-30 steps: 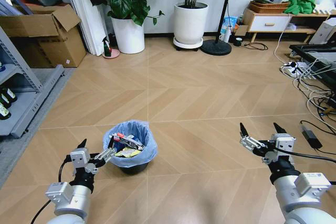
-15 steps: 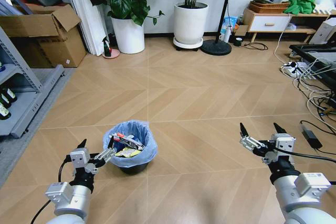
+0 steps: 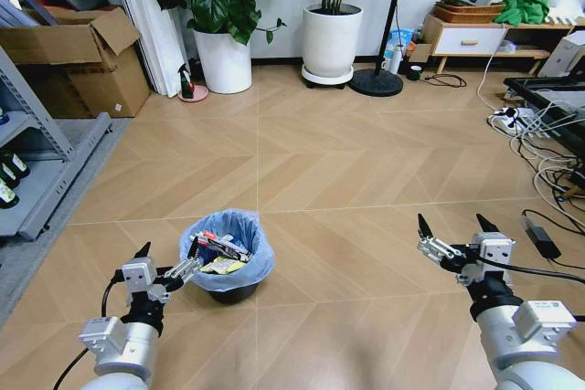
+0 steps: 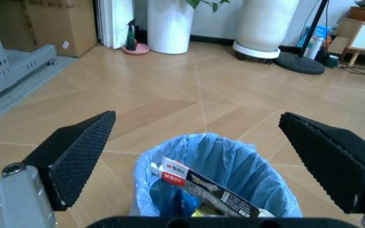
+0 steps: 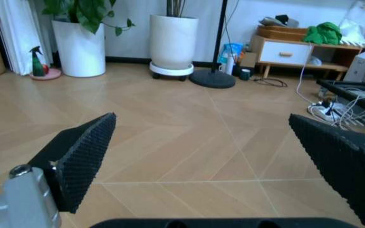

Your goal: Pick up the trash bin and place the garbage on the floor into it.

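Bin (image 3: 227, 258): blue-lined, upright on the floor (image 3: 347, 180) ahead of me, to my left; garbage (image 3: 218, 254) inside, a long red-and-white wrapper (image 4: 201, 186) lying across the top. My left pincer (image 3: 167, 260): spread wide, just beside the bin's near rim. My right pincer (image 3: 452, 229): spread wide, holding nothing, over bare floor well right of the bin.

Floor: tan herringbone wood floor (image 3: 347, 162).
Back wall: two white plant pots (image 3: 224, 61), a standing fan's base (image 3: 376, 82), a small wooden cabinet (image 3: 466, 40).
Left: cardboard boxes (image 3: 87, 57), grey metal shelving (image 3: 41, 157).
Right: tangled cables (image 3: 539, 148).
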`<state>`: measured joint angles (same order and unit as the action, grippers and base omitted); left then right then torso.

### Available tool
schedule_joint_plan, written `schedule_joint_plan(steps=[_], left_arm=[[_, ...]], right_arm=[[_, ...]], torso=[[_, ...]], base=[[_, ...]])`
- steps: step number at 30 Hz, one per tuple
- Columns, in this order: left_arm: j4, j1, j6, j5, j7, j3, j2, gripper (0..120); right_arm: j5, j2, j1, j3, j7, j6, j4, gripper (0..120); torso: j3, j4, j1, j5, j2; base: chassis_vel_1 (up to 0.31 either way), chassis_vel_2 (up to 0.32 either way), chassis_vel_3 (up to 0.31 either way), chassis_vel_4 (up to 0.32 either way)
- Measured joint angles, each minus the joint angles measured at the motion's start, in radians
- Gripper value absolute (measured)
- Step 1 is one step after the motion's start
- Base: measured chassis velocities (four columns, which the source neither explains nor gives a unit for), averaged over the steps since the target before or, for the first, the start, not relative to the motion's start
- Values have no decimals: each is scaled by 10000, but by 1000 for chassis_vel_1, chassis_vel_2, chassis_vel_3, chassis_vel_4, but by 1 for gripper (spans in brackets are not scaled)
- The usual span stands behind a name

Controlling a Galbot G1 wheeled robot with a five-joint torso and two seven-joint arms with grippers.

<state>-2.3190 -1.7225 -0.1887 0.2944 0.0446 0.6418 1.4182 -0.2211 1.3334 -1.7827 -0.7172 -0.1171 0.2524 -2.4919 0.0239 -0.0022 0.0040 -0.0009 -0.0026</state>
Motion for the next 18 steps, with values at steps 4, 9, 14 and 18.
schedule_joint_plan(steps=[4, 9, 14, 18], left_arm=[[0, 0, 0, 0, 0, 0, 0, 100], [0, 0, 0, 0, 0, 0, 0, 100], [0, 0, 0, 0, 0, 0, 0, 100], [0, 0, -1, 0, 0, 0, 0, 100]], right_arm=[[0, 0, 0, 0, 0, 0, 0, 100], [0, 0, 0, 0, 0, 0, 0, 100], [0, 0, 0, -1, 0, 0, 0, 100], [0, 0, 0, 0, 0, 0, 0, 100]], torso=[[0, 0, 0, 0, 0], [0, 0, 0, 0, 0], [0, 0, 0, 0, 0], [0, 0, 0, 0, 0]], base=[[0, 0, 0, 0], [0, 0, 0, 0], [0, 0, 0, 0], [0, 0, 0, 0]])
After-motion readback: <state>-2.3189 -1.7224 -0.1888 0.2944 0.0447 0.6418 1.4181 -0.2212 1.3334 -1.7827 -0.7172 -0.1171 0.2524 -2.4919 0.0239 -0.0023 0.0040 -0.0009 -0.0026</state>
